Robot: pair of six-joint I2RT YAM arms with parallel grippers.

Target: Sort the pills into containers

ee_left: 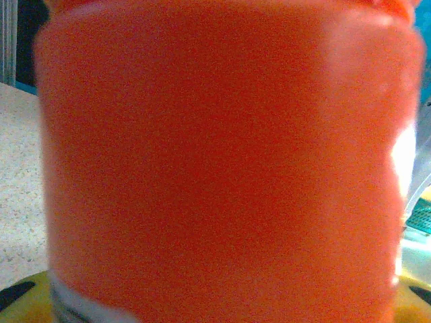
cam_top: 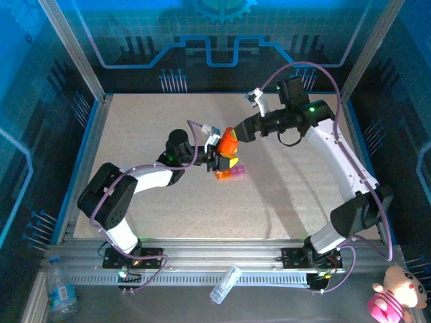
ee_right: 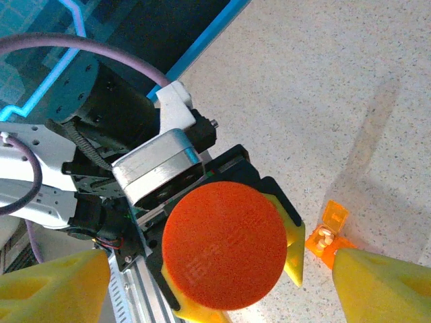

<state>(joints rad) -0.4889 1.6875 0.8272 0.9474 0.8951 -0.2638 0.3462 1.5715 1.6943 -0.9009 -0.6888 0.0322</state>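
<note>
Speckled table; orange bottle near containers, embossed cap lettering unreadable.

The containers, a short strip of joined translucent compartments, part orange and part pink, are laid flat just on the near side of the left gripper. One orange lid is stood open, and small pale pills are seen inside.

Blue-tinted light comes from above you; soft arm shadows cross the tabletop. The orange bottle in your left pincer sits too close, badly blurred.
</note>
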